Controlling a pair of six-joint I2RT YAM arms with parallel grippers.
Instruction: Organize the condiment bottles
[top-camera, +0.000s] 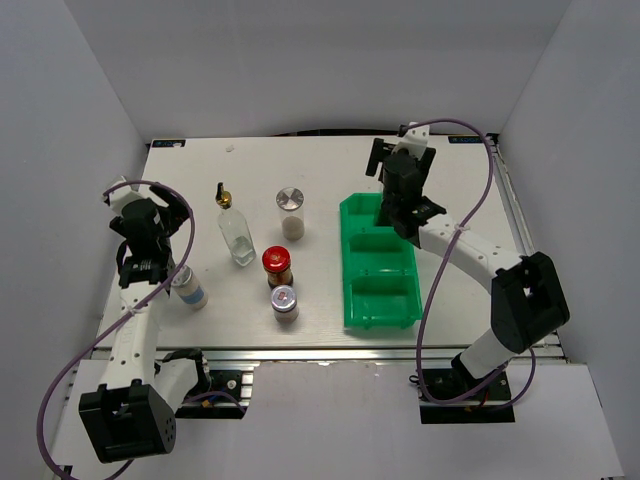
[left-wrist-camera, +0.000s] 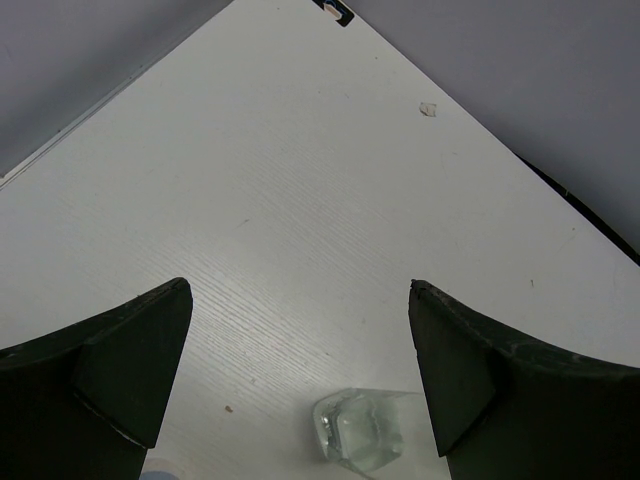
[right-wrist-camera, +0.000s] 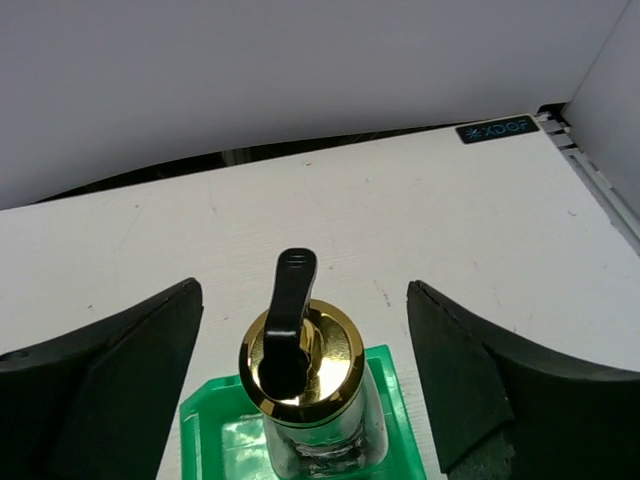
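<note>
In the top view a tall clear bottle (top-camera: 236, 235) with a gold-black spout stands left of centre. A silver-lidded jar (top-camera: 291, 211) stands behind a dark red-capped jar (top-camera: 277, 266) and another silver-lidded jar (top-camera: 285, 301). A third silver-lidded jar (top-camera: 189, 287) stands just below my left gripper (top-camera: 160, 222), which is open and empty. The left wrist view shows the clear bottle's base (left-wrist-camera: 365, 430) low between the fingers (left-wrist-camera: 130, 370). My right gripper (right-wrist-camera: 302, 290) is open astride the second tall bottle (right-wrist-camera: 300, 365), which stands in the far compartment of the green bin (top-camera: 378, 298).
The green bin has three compartments; the two nearer ones hold nothing. White walls enclose the table on the left, back and right. My right arm (top-camera: 470, 250) arches over the table right of the bin.
</note>
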